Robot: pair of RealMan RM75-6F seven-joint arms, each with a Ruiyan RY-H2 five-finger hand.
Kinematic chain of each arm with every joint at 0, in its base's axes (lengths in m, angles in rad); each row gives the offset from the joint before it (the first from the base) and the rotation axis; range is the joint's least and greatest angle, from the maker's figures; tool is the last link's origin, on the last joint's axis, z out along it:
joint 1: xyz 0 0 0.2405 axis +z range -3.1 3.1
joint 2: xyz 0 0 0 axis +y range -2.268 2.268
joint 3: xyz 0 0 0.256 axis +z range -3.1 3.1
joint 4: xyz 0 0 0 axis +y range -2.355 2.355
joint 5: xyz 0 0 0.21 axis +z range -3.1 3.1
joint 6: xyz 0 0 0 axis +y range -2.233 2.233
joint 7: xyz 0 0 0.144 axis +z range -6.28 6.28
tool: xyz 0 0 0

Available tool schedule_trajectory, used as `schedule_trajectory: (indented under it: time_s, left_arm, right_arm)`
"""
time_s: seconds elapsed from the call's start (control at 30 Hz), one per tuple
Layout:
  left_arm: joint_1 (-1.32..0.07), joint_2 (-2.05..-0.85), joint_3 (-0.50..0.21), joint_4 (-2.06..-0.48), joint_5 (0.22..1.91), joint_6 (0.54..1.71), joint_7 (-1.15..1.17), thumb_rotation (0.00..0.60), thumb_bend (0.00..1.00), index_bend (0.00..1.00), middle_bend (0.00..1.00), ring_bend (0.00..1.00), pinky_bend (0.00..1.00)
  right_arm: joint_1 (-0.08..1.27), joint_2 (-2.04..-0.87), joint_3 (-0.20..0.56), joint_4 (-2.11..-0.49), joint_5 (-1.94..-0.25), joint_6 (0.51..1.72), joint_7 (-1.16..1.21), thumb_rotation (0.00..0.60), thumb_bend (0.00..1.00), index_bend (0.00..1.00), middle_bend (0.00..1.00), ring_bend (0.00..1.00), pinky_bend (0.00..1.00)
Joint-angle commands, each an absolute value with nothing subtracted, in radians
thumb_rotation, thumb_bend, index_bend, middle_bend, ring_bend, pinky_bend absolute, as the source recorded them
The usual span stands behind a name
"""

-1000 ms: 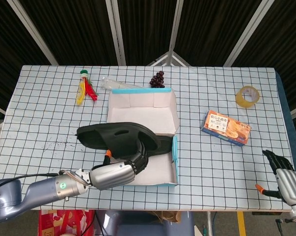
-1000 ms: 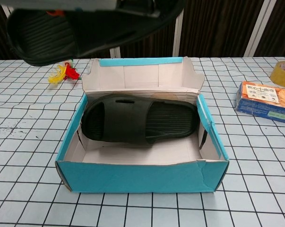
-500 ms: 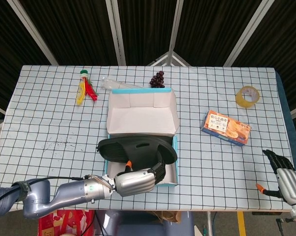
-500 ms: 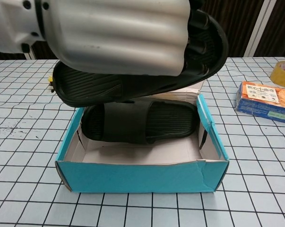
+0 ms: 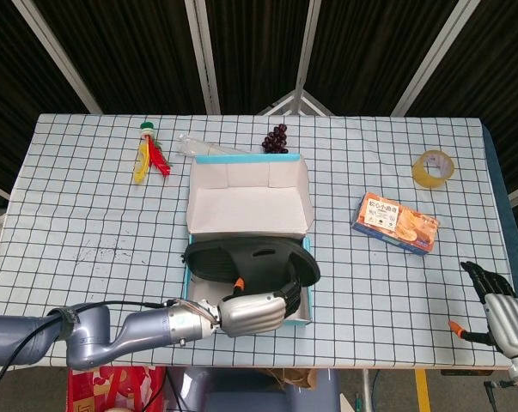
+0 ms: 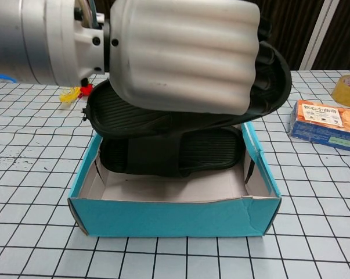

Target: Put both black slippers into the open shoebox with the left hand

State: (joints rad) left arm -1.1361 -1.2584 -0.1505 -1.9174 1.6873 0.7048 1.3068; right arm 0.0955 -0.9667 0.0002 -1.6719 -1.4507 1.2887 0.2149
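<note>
While the silver left hand [image 6: 180,55] clamps one black rubber slipper [image 5: 252,260] over the open turquoise cardboard shoebox [image 6: 175,216], its ribbed twin [image 6: 212,150] lies inside (right hand [image 5: 499,305] idle, fingers apart).

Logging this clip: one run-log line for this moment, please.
left hand: holds slipper above shoebox | second slipper: in box | right hand: idle, open

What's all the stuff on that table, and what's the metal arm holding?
slipper held: 1, black, above the shoebox
slipper in box: 1, black, on the box floor
shoebox: 1, teal, table middle, lid open
snack box: 1, orange, right of shoebox
tape roll: 1, yellowish, far right
grapes: 1 dark bunch, behind shoebox
red-yellow item: 1, far left
table: 1, white checked cloth
left hand: silver, gripping the held slipper
right hand: dark fingers spread, right edge
</note>
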Motion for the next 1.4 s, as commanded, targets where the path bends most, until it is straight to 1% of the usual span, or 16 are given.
schedule_trajectory:
  time_s: [0.03,0.2,0.43,0.67,1.0,1.4]
  left_arm:
    - [-1.160,-1.279,-0.157,-1.894,1.689,0.678,1.286,0.600,0.43,0.57,0.63,0.31,0.33]
    - [-1.187,-1.272,-0.167,-1.903,1.687,0.635,1.272,0.600,0.43,0.57,0.63,0.31,0.34]
    - [-1.186,-1.247,-0.151,-1.954,1.673,0.595,1.307,0.600,0.43,0.57,0.63,0.31,0.34]
    - [-1.180,-1.259,-0.138,-1.971,1.637,0.568,1.350,0.600,0.43,0.56,0.62,0.31,0.34]
    - [-1.212,-1.314,-0.150,-1.890,1.576,0.536,1.356,0.600,0.43,0.56,0.62,0.31,0.34]
    - [-1.242,-1.369,-0.134,-1.828,1.598,0.545,1.299,0.600,0.43,0.56,0.62,0.31,0.34]
  right_arm:
    - [0.097,-0.966,0.000,-1.672,-1.449,1.284,0.217,0.600,0.22,0.01,0.07,0.10,0.07]
    - [0.098,-0.966,-0.002,-1.674,-1.451,1.282,0.213,0.600,0.22,0.01,0.07,0.10,0.07]
    - [0.097,-0.964,-0.001,-1.674,-1.450,1.284,0.218,0.600,0.22,0.01,0.07,0.10,0.07]
    - [0.097,-0.963,-0.001,-1.669,-1.451,1.283,0.225,0.600,0.22,0.01,0.07,0.10,0.07]
    - [0.096,-0.964,-0.001,-1.667,-1.454,1.288,0.227,0.600,0.22,0.01,0.07,0.10,0.07]
    - [0.095,-0.964,0.000,-1.665,-1.451,1.287,0.227,0.600,0.22,0.01,0.07,0.10,0.07]
